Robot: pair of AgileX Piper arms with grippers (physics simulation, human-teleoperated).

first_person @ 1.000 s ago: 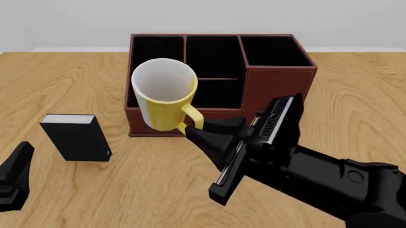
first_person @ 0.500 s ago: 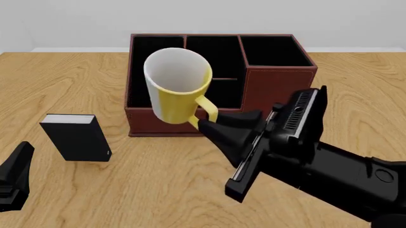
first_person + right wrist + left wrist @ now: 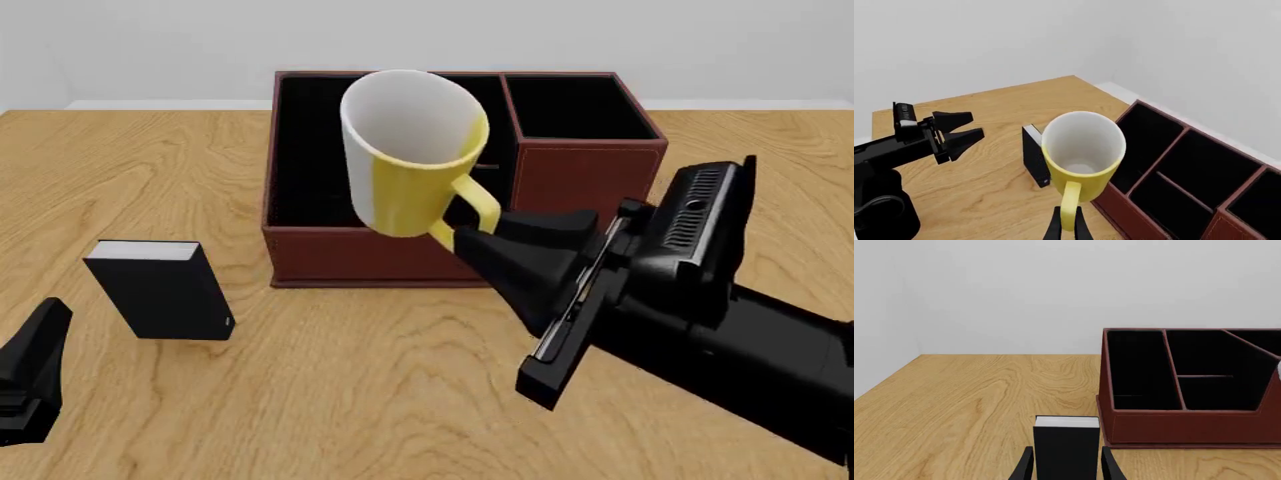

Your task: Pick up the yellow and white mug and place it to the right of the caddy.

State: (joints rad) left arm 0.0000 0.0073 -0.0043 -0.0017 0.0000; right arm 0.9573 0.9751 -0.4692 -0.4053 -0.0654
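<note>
While no writing or label can be read on anything, the nearest things are the two arms. At seven o'clock in the front view, the left gripper (image 3: 30,385) sits low over the table with its fingers spread apart, nothing between them; its wrist view shows the small black block (image 3: 1067,446) just ahead of the fingertips. At four o'clock the right gripper (image 3: 461,236) has its fingers pressed together on the loop handle of the yellow and white mug (image 3: 414,150), pinching it.

Held clear of the table, the mug tilts so its white inside faces the camera, and it looks empty in the right wrist view. It hangs in front of the caddy (image 3: 587,170), overlapping the middle compartments in the front view, toward twelve o'clock.

Beyond it, the caddy stands on the table (image 3: 334,380), dark red-brown outside, black-lined inside, with a taller section at its near right corner. Its visible compartments show nothing but dark lining. The black block stands at nine o'clock, well apart from the caddy.

Light wood grain covers the tabletop, and a plain pale wall (image 3: 427,40) rises behind the far edge.
</note>
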